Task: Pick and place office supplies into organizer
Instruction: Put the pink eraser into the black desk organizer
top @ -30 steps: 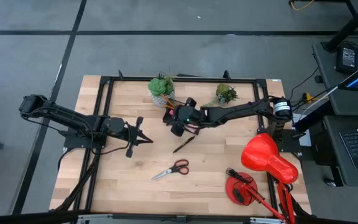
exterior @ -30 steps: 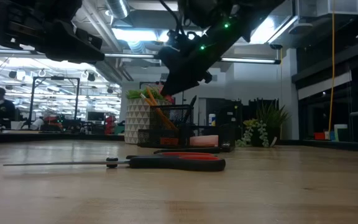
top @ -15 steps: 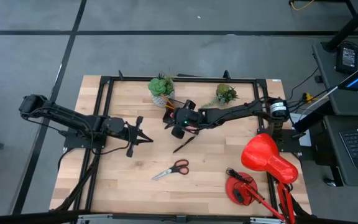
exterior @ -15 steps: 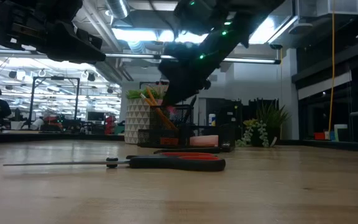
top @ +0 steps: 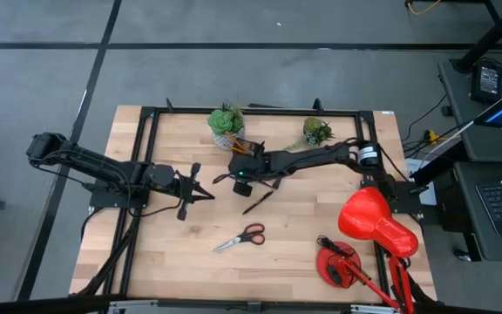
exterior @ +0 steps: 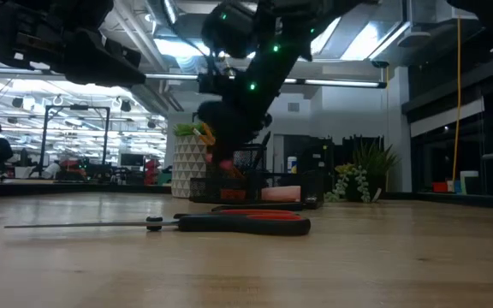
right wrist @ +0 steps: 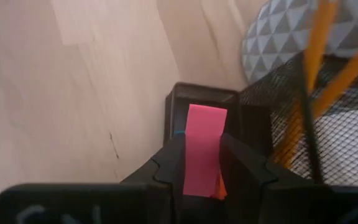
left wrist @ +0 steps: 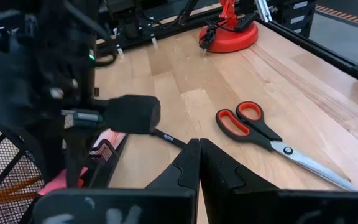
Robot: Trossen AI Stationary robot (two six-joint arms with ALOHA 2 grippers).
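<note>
The right end effector (right wrist: 201, 163) grips a flat, rectangular pink sticky-note pad (right wrist: 202, 148) between its two dark fingers (right wrist: 166, 163), the matte pad standing out ahead of the fingertips with an orange sliver just showing at its lower edge. It hangs directly over the low front tray of the black organizer (right wrist: 191, 99), whose taller back compartment is woven wire mesh. Two slim orange-yellow pencils (right wrist: 319, 43) lean upright inside that mesh. Just behind the mesh sits a white pot (right wrist: 291, 31) with a faceted, triangle-patterned surface.

From above, the right end effector (top: 239, 177) sits at the end of a long, dark, jointed arm stretched across the back of the table (top: 172, 253), which is made of pale wooden planks inside a black metal frame. The organizer (top: 249, 148) lies just beside it, next to a leafy green plant (top: 226, 120); a second, smaller plant (top: 316, 132) stands further along the back edge.

The left end effector (top: 195, 193) is clenched, its tapered black fingers pressed tip to tip with nothing between them, hovering over bare wood on the left half of the table.

A thin black pen (top: 258, 201) lies at a slant on the wood near the organizer. Nearer the front, the scissors (top: 239, 237) lie flat, with looped red plastic handles and bright steel blades. A glossy red desk lamp (top: 375, 222) with a round base stands at the right front corner.
</note>
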